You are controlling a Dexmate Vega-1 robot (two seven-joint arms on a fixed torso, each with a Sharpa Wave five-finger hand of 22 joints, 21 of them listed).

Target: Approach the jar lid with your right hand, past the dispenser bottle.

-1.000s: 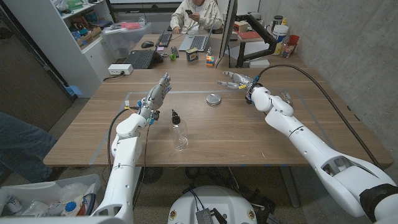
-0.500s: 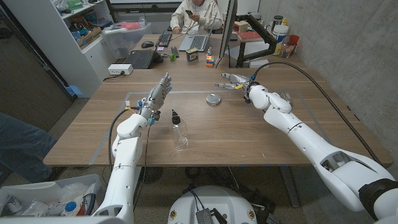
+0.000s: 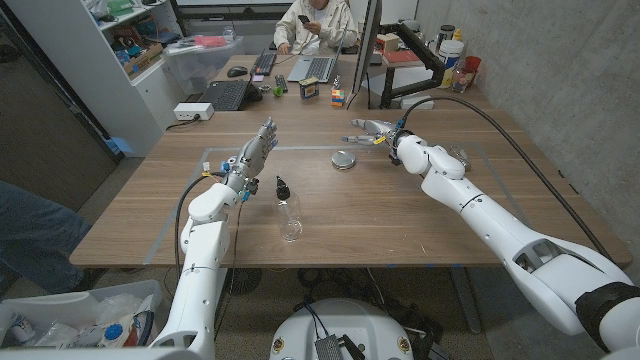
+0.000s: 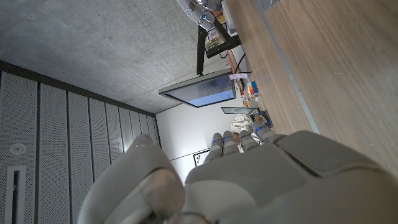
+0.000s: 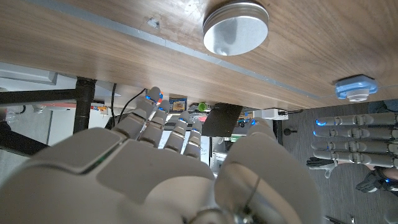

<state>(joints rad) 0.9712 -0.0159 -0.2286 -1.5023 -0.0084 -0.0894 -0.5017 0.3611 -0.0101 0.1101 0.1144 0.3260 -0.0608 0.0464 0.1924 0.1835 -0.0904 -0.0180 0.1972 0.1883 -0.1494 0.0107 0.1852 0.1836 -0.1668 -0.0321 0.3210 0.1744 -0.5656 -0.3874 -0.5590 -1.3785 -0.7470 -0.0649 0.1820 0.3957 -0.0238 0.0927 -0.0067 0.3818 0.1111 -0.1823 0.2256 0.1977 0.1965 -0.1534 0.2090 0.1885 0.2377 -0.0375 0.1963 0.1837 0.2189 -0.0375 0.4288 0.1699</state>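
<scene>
The jar lid (image 3: 344,158), a round silver metal disc, lies on the wooden table (image 3: 400,215) past its middle. In the right wrist view the jar lid (image 5: 236,28) sits beyond my fingertips. My right hand (image 3: 372,129) hovers just behind and to the right of the lid, fingers stretched toward picture left, holding nothing. The dispenser bottle (image 3: 288,208), clear with a black nozzle, lies nearer me, left of the lid. My left hand (image 3: 254,153) is raised beside the bottle's far left, fingers extended, empty; the same left hand (image 5: 346,140) shows in the right wrist view.
Grey tape lines (image 3: 300,148) mark a rectangle on the table. At the far side are a keyboard (image 3: 226,95), a laptop (image 3: 316,68), a colour cube (image 3: 338,97), a monitor (image 3: 370,50) and a seated person (image 3: 315,22). A white box (image 3: 193,110) sits far left.
My right hand has slid a little to picture left, closing on the lid from behind it. The left arm, bottle and lid have stayed still.
</scene>
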